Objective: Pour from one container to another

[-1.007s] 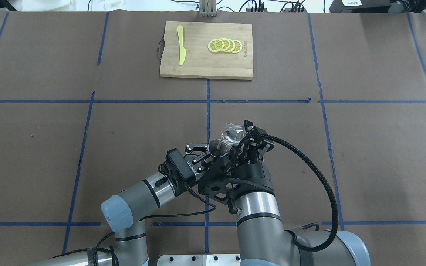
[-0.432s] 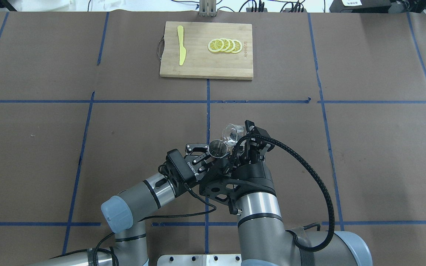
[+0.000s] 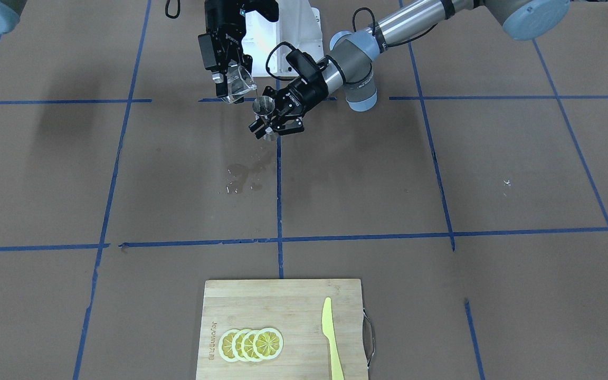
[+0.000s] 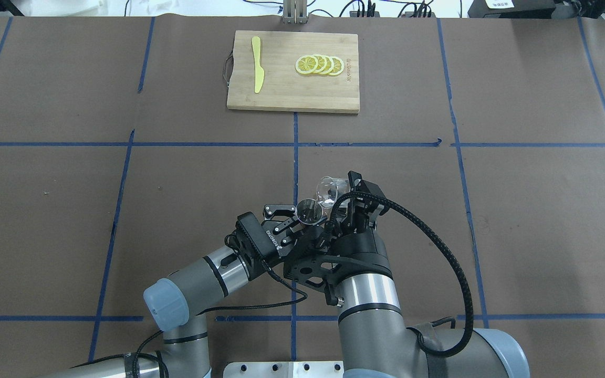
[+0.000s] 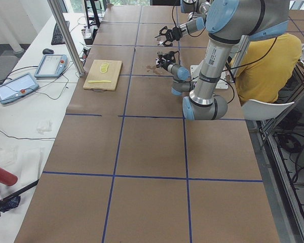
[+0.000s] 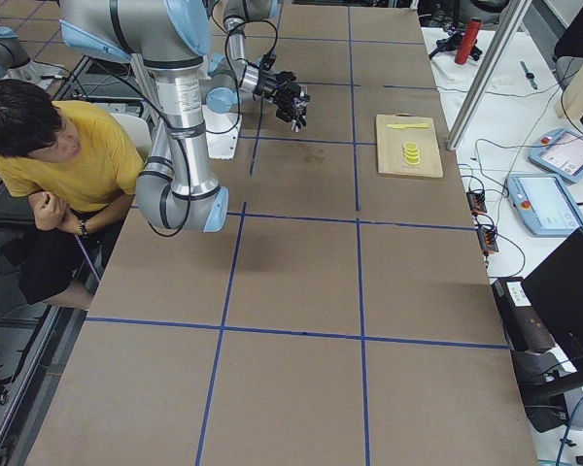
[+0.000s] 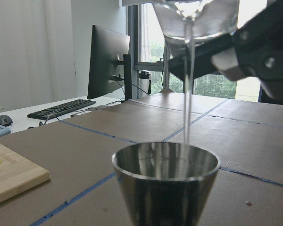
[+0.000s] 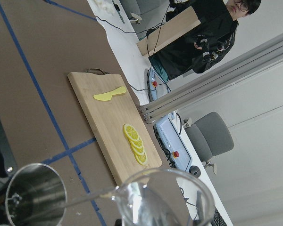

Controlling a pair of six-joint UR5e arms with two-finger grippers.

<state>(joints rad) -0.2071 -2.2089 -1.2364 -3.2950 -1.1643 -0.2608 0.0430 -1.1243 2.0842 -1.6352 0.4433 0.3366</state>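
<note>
My right gripper (image 4: 342, 198) is shut on the small clear glass cup (image 4: 328, 189), which is tilted with its lip over the steel jigger (image 4: 309, 210). My left gripper (image 4: 300, 217) is shut on the jigger's waist and holds it upright above the table. In the left wrist view a thin stream of clear liquid (image 7: 188, 94) falls from the cup (image 7: 195, 19) into the jigger's (image 7: 166, 181) open top. The front-facing view shows the cup (image 3: 238, 84) up and left of the jigger (image 3: 265, 112). The right wrist view looks over the cup's rim (image 8: 162, 200) at the jigger (image 8: 35, 200).
A wet patch (image 3: 243, 177) marks the brown paper in front of the jigger. At the far side lies a wooden cutting board (image 4: 292, 97) with lemon slices (image 4: 319, 64) and a yellow knife (image 4: 257, 71). A person in a yellow shirt (image 6: 49, 146) sits behind the robot.
The glass cup has tipped a little further toward the jigger. Both arms have stayed almost where they were.
</note>
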